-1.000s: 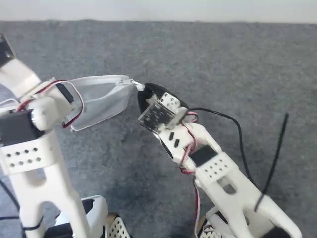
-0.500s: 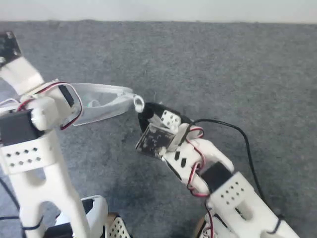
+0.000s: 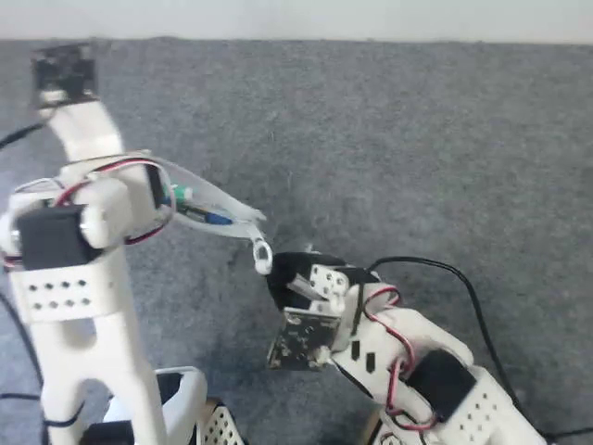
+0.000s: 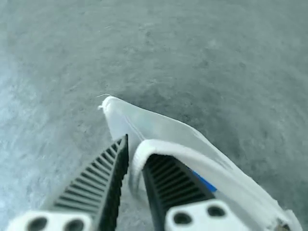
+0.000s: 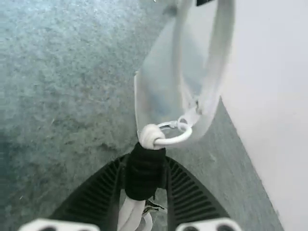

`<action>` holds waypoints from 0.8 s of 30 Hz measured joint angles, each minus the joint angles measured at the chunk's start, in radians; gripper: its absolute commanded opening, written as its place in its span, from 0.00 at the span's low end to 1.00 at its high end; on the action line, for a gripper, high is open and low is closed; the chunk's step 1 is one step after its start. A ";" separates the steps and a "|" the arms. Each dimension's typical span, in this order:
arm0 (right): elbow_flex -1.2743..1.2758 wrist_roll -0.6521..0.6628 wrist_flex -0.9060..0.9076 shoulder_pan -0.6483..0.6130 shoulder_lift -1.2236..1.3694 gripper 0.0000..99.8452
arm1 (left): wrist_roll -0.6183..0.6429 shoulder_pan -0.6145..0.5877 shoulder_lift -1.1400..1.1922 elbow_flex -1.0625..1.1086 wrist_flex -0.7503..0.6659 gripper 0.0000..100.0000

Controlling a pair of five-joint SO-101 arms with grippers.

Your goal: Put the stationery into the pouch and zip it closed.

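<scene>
A translucent white pouch (image 3: 208, 206) hangs above the grey carpet, held at one end by my left gripper (image 4: 134, 155), which is shut on its edge. A green item (image 3: 181, 194) and a blue pen (image 3: 215, 219) show through its wall; the blue one (image 4: 207, 183) also shows beside the left fingers. At the pouch's other end a white ring, the zipper pull (image 3: 262, 252), points toward my right gripper (image 3: 281, 275). In the right wrist view this gripper (image 5: 144, 161) is shut on the pull's black tab (image 5: 144, 173), with the ring (image 5: 168, 137) and pouch (image 5: 163, 91) just beyond.
Grey carpet (image 3: 445, 139) covers the table up to a white wall (image 3: 296, 19) at the back. A black cable (image 3: 463, 283) loops by the right arm. The left arm's white tower (image 3: 74, 306) stands at the front left.
My right gripper has drawn back toward the front edge with the zipper pull. The pouch has swung and stretched that way, and the left arm has lifted and turned.
</scene>
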 measured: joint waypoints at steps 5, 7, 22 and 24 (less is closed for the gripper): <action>0.092 0.000 0.041 -0.023 -0.123 0.01 | -0.011 0.098 -0.012 0.000 0.000 0.17; 0.117 0.000 0.071 -0.044 -0.181 0.01 | -0.011 0.130 -0.012 0.000 0.000 0.20; 0.180 -0.040 0.187 -0.101 -0.388 0.01 | -0.173 0.457 -0.012 0.000 -0.055 0.21; 0.180 -0.040 0.187 -0.101 -0.387 0.01 | -0.178 0.511 -0.012 0.000 -0.057 0.21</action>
